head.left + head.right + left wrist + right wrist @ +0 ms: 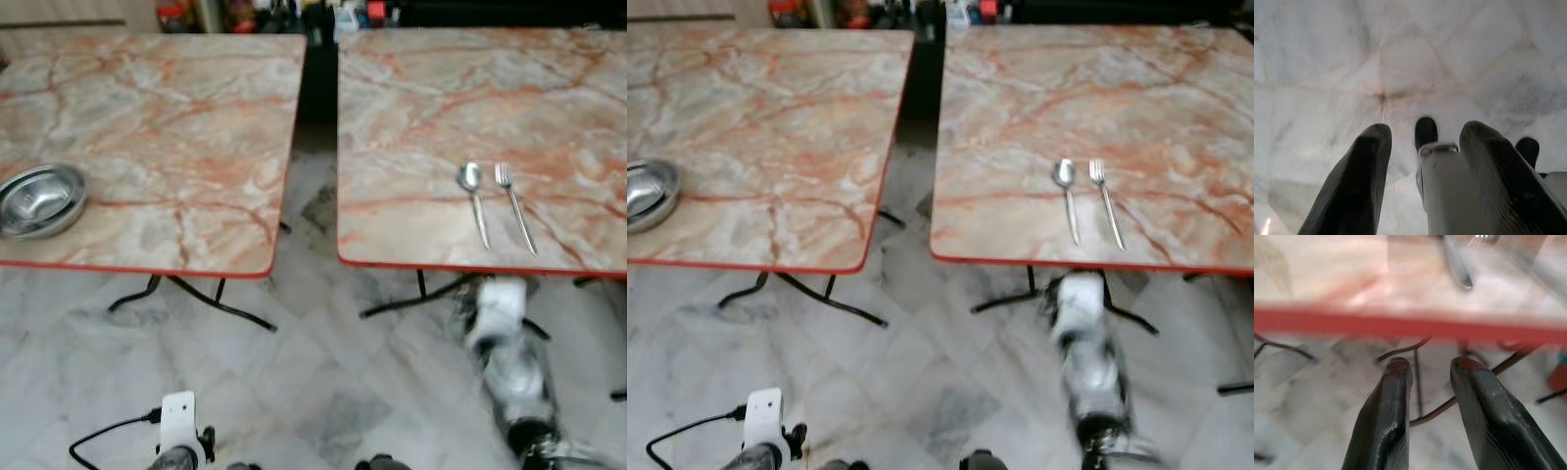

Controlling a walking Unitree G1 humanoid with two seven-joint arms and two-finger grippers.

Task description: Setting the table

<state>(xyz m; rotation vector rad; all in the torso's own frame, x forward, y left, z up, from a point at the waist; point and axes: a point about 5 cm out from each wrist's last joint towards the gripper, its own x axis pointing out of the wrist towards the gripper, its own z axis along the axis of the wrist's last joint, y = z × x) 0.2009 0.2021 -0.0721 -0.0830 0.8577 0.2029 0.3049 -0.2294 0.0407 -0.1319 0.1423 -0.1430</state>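
Two square tables with pink-and-cream marble-patterned tops and red edging stand side by side on a pale grey marble-tiled floor [323, 392], a dark gap between them. The left marble table [147, 127] rests on black folding metal legs; the right marble table [470, 108] has the same legs under its near edge. Two round shiny steel bowls [39, 201], a smaller one nested inside a larger one, sit near the left table's front left corner, upright, the inner one empty. On the right table, close to its near edge, a silver metal spoon [475, 201] and a silver metal fork [514, 217] lie just beside each other without touching, handles toward the robot.

The right gripper [1430, 367] is below the right table's red edge, in front of the cutlery, its two black fingers apart and holding nothing; the arm is blurred in the head views. The left gripper [1422, 134] hangs low over the floor tiles, its fingers likewise spread and empty.
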